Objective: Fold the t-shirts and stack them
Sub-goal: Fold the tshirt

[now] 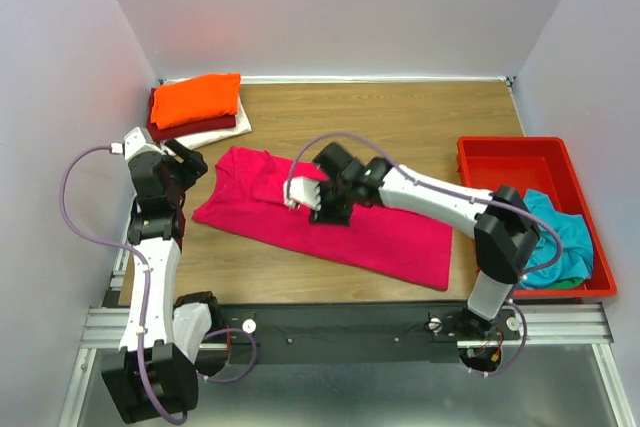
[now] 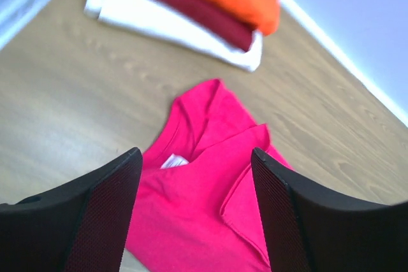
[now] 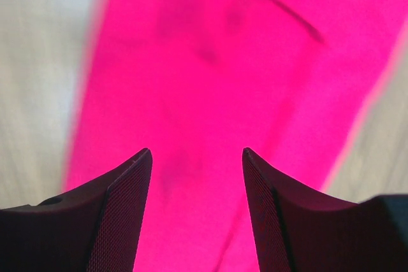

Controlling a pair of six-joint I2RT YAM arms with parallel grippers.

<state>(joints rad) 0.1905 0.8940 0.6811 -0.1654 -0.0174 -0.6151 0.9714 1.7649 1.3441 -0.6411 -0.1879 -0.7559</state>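
A bright pink-red t-shirt (image 1: 385, 239) lies partly folded into a long strip across the middle of the wooden table, collar end to the left. It also shows in the left wrist view (image 2: 197, 214) and the right wrist view (image 3: 210, 62). My right gripper (image 1: 328, 209) hangs open and empty just above the shirt's middle (image 3: 196, 152). My left gripper (image 1: 193, 161) is open and empty over the shirt's collar end (image 2: 196, 152), where a white label shows. Folded orange (image 1: 195, 99), dark red (image 2: 191, 7) and cream (image 1: 218, 135) t-shirts sit stacked at the back left.
A red plastic tray (image 1: 482, 162) stands at the right edge and holds a crumpled teal t-shirt (image 1: 560, 232) with a green one (image 1: 566, 284) under it. White walls close the table on three sides. Bare wood (image 1: 400, 117) lies behind the pink shirt.
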